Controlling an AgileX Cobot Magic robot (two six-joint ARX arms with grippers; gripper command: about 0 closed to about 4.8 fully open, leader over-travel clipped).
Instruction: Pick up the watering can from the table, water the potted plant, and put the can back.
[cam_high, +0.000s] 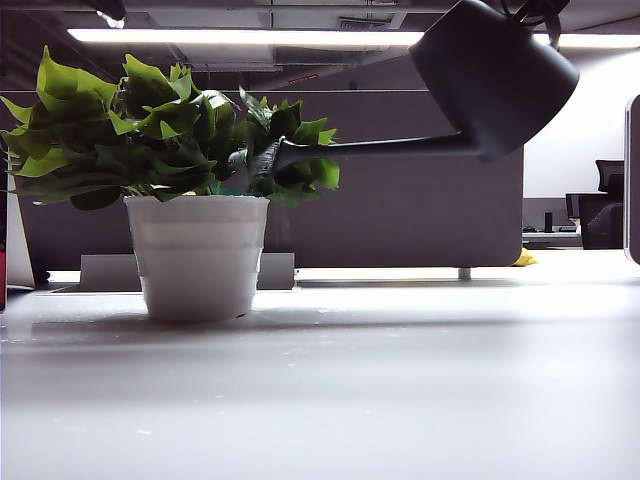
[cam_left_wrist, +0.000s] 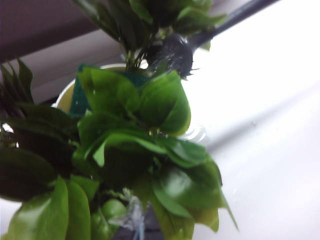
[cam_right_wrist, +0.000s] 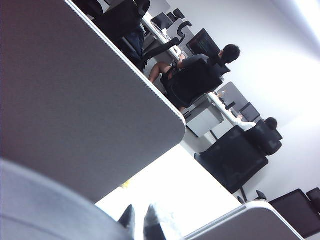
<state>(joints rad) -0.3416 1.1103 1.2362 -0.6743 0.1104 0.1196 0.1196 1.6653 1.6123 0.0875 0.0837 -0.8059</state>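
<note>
The potted plant (cam_high: 170, 140) stands in its white ribbed pot (cam_high: 200, 255) on the table (cam_high: 400, 390), at the left. The dark watering can (cam_high: 495, 75) hangs tilted in the air at the upper right. Its long spout (cam_high: 380, 148) reaches level into the leaves. In the left wrist view the spout's tip (cam_left_wrist: 175, 52) sits among the leaves (cam_left_wrist: 140, 130) above the pot's rim (cam_left_wrist: 64, 96). My left gripper (cam_left_wrist: 135, 225) is shut in the air above the plant. My right gripper (cam_right_wrist: 139, 219) is shut, with the can's grey body (cam_right_wrist: 40, 205) blurred beside it.
A grey partition (cam_high: 400, 220) runs behind the table, with a low grey stand (cam_high: 100, 270) behind the pot. A small yellow object (cam_high: 525, 258) lies at the far right. Office chairs and seated people (cam_right_wrist: 200, 75) fill the room beyond.
</note>
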